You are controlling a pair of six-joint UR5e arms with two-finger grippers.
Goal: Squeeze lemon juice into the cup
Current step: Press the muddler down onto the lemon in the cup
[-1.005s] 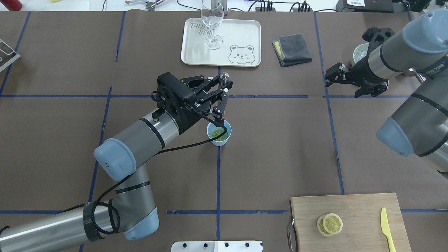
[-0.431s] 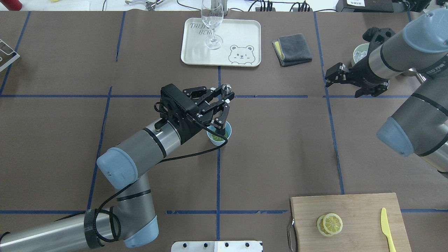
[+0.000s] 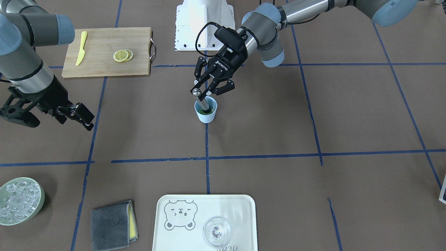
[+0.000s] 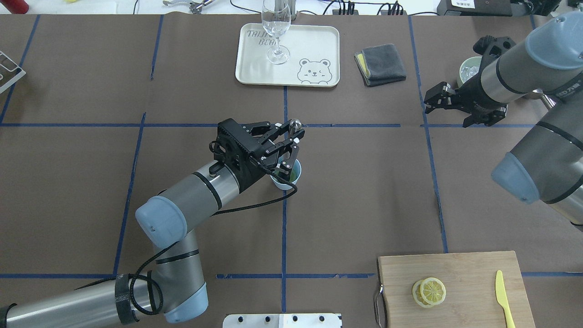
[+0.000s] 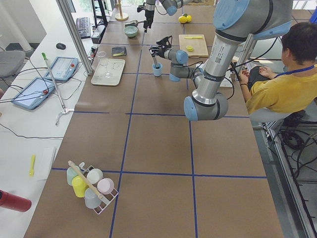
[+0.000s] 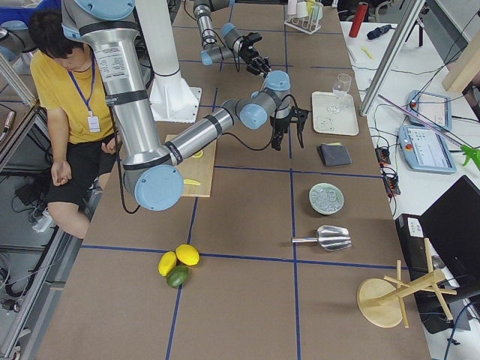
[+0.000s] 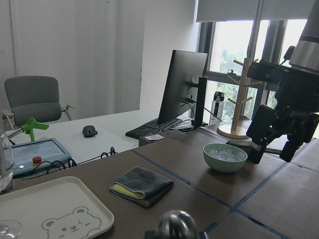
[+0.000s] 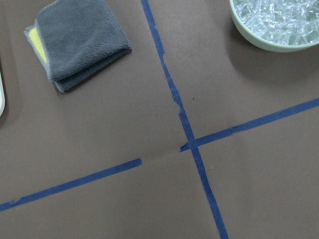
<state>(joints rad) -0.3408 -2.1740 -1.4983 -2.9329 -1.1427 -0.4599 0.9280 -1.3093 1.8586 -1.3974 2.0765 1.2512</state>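
Observation:
The light-blue cup [image 3: 206,116] stands near the table's middle on a blue tape line; it also shows in the overhead view [image 4: 284,183]. My left gripper [image 3: 208,91] [image 4: 288,152] is right above it, shut on a metal muddler [image 3: 198,94] with a ball knob [image 4: 295,123] [image 7: 174,225]. The muddler's lower end is down inside the cup. The lemon slice [image 3: 207,112] shows only as a yellow-green patch in the cup [image 4: 296,172], mostly hidden by muddler and fingers. My right gripper [image 3: 55,122] [image 4: 447,113] is open and empty, far off near the ice bowl.
A cutting board [image 4: 460,273] holds two overlapping lemon slices [image 4: 429,292] and a yellow knife [image 4: 503,296]. A cream tray [image 4: 314,45] bears a clear glass [image 4: 277,32]. A grey cloth [image 4: 380,64] and a green bowl of ice [image 3: 19,205] lie at the far side.
My left gripper has come down and forward with the muddler, pushing its end into the cup. The lemon slice, plainly visible before, is now mostly covered. The right arm barely moved.

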